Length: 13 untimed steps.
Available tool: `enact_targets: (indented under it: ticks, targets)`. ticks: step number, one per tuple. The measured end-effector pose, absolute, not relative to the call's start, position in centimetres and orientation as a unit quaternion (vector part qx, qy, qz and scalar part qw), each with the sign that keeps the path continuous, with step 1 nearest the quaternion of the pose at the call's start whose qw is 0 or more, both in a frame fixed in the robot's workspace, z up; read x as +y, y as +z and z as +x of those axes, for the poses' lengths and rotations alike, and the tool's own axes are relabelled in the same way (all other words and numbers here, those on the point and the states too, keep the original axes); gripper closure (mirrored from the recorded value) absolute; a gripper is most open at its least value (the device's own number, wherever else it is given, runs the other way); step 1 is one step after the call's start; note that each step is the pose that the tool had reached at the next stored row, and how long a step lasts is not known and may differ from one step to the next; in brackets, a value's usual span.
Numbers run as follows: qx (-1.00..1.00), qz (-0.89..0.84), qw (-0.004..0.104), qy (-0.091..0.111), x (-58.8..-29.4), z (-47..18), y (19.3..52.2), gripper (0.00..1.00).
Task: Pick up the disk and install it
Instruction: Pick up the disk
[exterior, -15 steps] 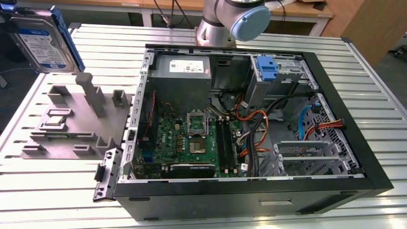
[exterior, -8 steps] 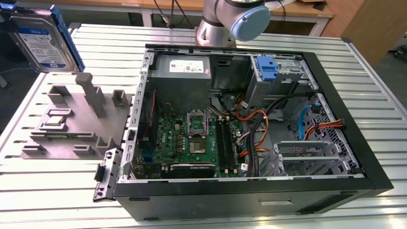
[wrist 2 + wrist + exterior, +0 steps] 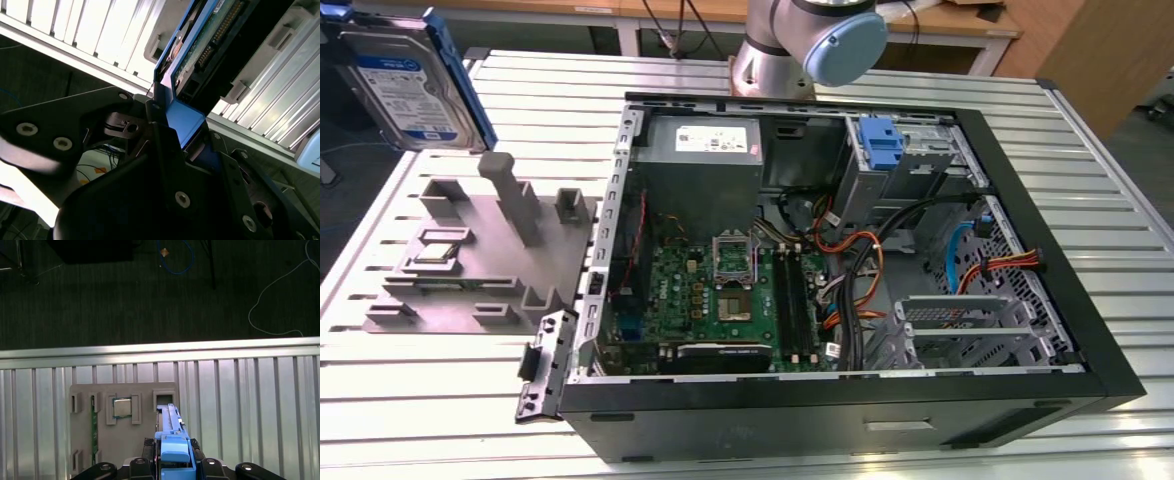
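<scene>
— While the disk [image 3: 407,85] hangs in the air above the grey fixture [image 3: 467,260], is the pick-up done?

— I judge so. The gripper [image 3: 174,462] is clamped on the disk's blue carrier edge, and the disk is clear of the fixture's slots.

— And the installing?

— All of it is left. The open computer case [image 3: 787,420] stands beside the fixture, and the disk is well apart from it.

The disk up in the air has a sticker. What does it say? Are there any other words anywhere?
Disk, white-and-blue label: there is print, but it is too small to read.
Power supply, white label: there is print, but it is too small to read.
Motherboard: no markings I can read.
So nothing can be quoted.
</scene>
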<state>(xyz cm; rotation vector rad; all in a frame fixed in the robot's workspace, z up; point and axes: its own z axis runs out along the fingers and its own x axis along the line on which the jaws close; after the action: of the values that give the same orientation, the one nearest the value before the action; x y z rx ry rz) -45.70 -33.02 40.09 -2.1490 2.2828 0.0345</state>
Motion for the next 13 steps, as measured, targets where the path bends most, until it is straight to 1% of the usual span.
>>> enact_targets:
  ticks: [13]
  targets:
    - [0.728, -0.685, 0.003, 0.011, -33.02, -45.71, 40.4, 0.63]
